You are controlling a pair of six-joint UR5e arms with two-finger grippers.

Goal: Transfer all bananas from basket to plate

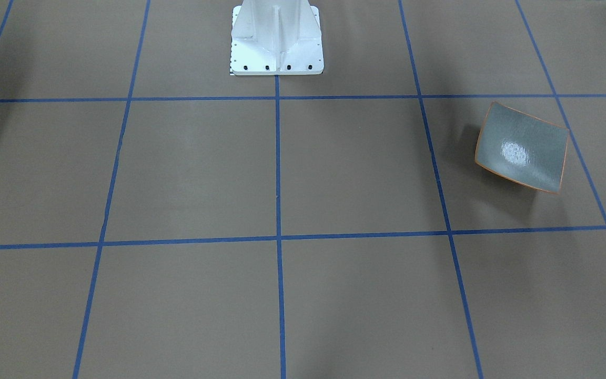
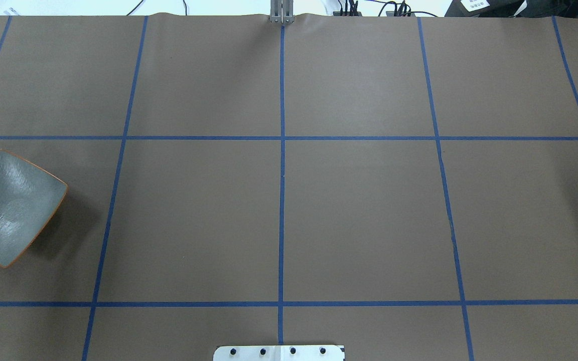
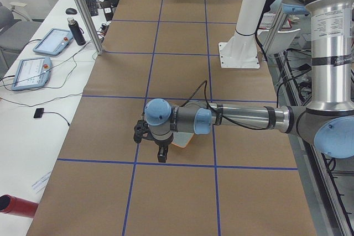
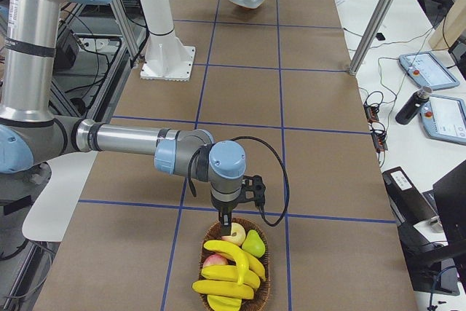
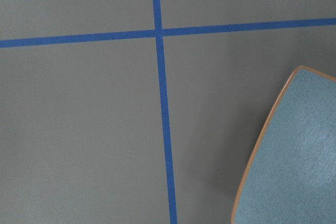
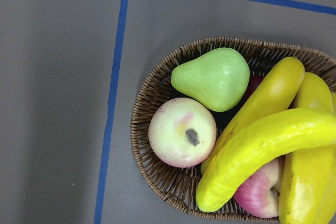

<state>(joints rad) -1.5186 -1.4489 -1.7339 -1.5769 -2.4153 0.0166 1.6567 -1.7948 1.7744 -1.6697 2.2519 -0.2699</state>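
Several yellow bananas (image 6: 268, 145) lie in a brown wicker basket (image 6: 157, 179) with other fruit; they also show in the exterior right view (image 4: 231, 256). My right gripper (image 4: 226, 223) hangs just above the basket's far end; I cannot tell if it is open or shut. The grey plate (image 2: 13, 208) with the orange rim is empty at the table's other end, seen also in the front-facing view (image 1: 521, 147) and the left wrist view (image 5: 294, 156). My left gripper (image 3: 161, 158) hangs low beside the plate (image 3: 181, 142); I cannot tell if it is open or shut. No fingers show in either wrist view.
A green pear (image 6: 212, 77), a pale apple (image 6: 181, 132) and a red apple (image 6: 260, 195) share the basket. The white robot base (image 1: 276, 39) stands at the table's side edge. Tablets, a bottle and cables lie on the side bench (image 4: 429, 100). Blue tape lines grid the brown table.
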